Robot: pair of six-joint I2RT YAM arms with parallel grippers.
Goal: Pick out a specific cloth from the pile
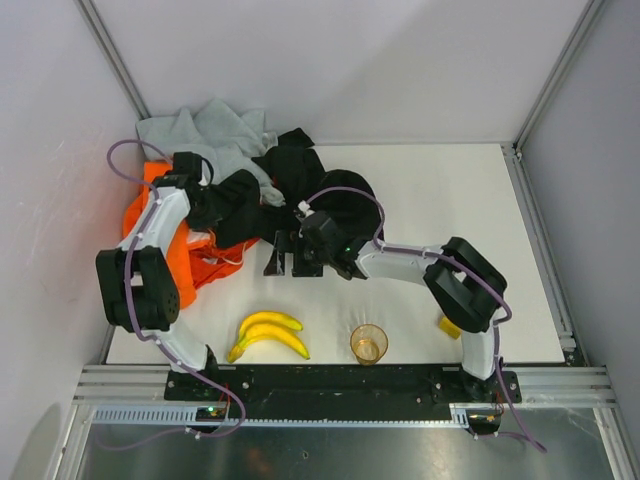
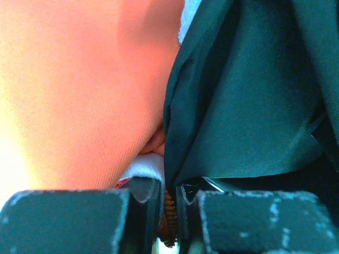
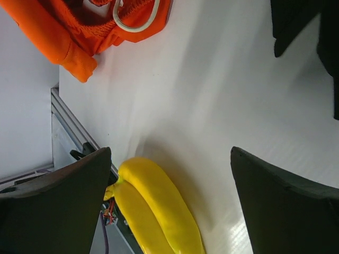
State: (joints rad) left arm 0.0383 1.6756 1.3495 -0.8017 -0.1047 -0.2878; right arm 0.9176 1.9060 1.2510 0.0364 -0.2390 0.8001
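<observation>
**While the left jaws pinch, the cloth is not yet out**

Although little shows between them, the left gripper point(image 2: 168, 211) has its jaws almost together. They seem clamped on a thin black fold, which I judge to be the cloth point(image 2: 151, 144). It rises just above the jaws, and an orange garment presses from the other side. So the grasp looks done, and pulling it free of the pile point(image 1: 215, 130) is left. The right gripper point(image 3: 169, 159) hangs empty, jaws wide apart, with bananas point(image 3: 153, 206) just beneath.
</observation>
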